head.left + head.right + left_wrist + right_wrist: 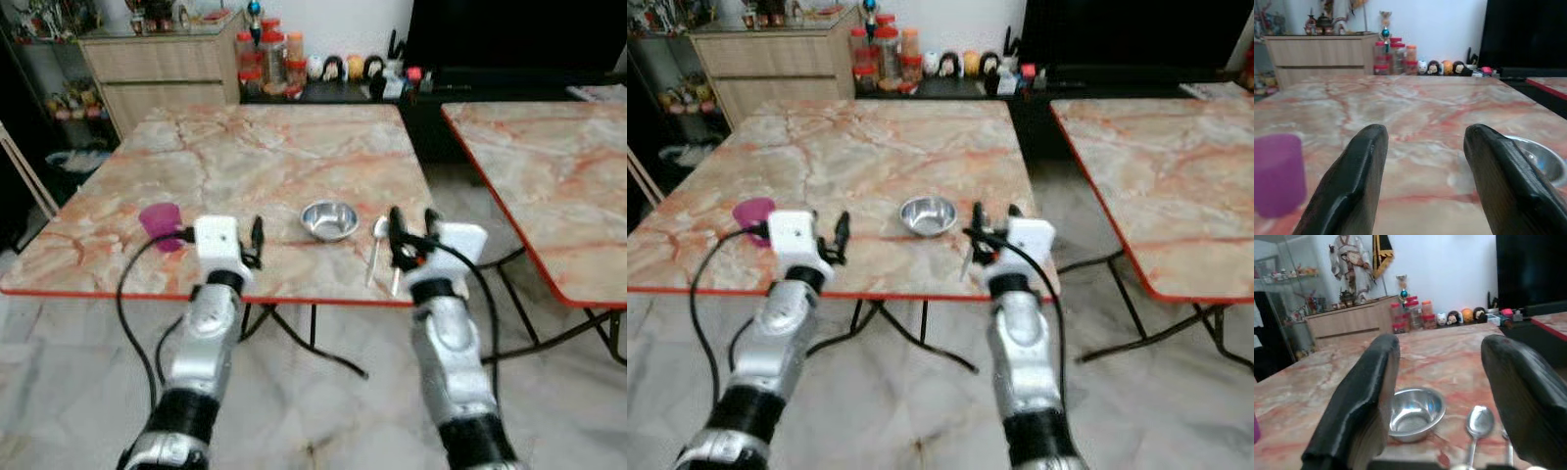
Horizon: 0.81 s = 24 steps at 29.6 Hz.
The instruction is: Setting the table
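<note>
Marble table point(294, 157): bowl point(328, 219), spoon point(376, 247), cup point(160, 224)

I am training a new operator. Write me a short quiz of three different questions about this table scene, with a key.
1. True or false: the purple cup lies on its side.
2. Which gripper is nearer the spoon: A left, B right?
3. What stands between the cup and the spoon?

Key: 1 false, it stands upright. 2 B. 3 the steel bowl.
</note>
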Tool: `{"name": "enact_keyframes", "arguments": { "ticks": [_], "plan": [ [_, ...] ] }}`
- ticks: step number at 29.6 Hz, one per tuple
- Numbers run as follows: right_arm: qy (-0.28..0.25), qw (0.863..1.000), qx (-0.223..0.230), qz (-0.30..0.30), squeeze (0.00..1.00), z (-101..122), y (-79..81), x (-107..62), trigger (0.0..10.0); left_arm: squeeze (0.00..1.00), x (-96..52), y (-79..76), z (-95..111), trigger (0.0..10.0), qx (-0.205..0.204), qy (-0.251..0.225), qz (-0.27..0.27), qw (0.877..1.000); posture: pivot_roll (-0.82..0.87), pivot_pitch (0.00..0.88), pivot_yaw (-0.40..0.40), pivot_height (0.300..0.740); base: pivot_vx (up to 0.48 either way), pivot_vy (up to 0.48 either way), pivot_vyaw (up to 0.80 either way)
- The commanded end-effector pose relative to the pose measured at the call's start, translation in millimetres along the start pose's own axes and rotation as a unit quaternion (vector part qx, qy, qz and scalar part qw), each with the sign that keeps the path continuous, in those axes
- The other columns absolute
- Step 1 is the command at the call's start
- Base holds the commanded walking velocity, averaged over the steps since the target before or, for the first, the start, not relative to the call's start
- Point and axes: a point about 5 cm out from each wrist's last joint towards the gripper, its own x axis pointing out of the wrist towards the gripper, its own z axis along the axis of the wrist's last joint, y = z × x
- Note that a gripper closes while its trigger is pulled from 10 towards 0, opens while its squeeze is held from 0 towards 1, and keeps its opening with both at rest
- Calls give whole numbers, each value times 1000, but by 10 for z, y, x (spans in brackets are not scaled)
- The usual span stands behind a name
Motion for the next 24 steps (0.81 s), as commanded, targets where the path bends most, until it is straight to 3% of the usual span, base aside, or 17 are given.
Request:
{"name": "enact_keyframes", "arguments": {
  "ticks": [1, 8, 9, 10, 14, 24],
  "plan": [
    [-4, 1000, -4, -11, 1000, 24, -80, 0, 10000, 1000, 10, -92, 23, 10000, -4, -5, -15, 1000, -35, 0, 17, 740, 319, 0, 0],
    [-3, 1000, -9, -14, 1000, 22, -88, -1, 10000, 1000, 3, -159, 24, 10000, -7, -6, -38, 999, -35, 0, 16, 740, 303, 0, 0],
    [-2, 1000, -10, -15, 639, 19, -90, 0, 10000, 294, 0, -181, 22, 10000, -8, -4, -47, 999, -35, 0, 16, 740, 274, 0, 0],
    [0, 1000, -13, -17, 0, 13, -91, 3, 10000, 0, -12, -228, 6, 10000, -19, 3, -66, 998, -35, 0, 16, 740, 0, 0, 0],
    [2, 1000, -12, -17, 0, 7, -88, 5, 10000, 0, -49, -324, -88, 10000, -33, 37, -108, 993, -34, 0, 17, 740, 0, 0, 0],
    [3, 1000, -11, -20, 0, -5, -85, 3, 10000, 0, -110, -417, -190, 10000, -31, 70, -147, 986, -38, 0, 25, 740, 0, 0, 0]
  ]
}}
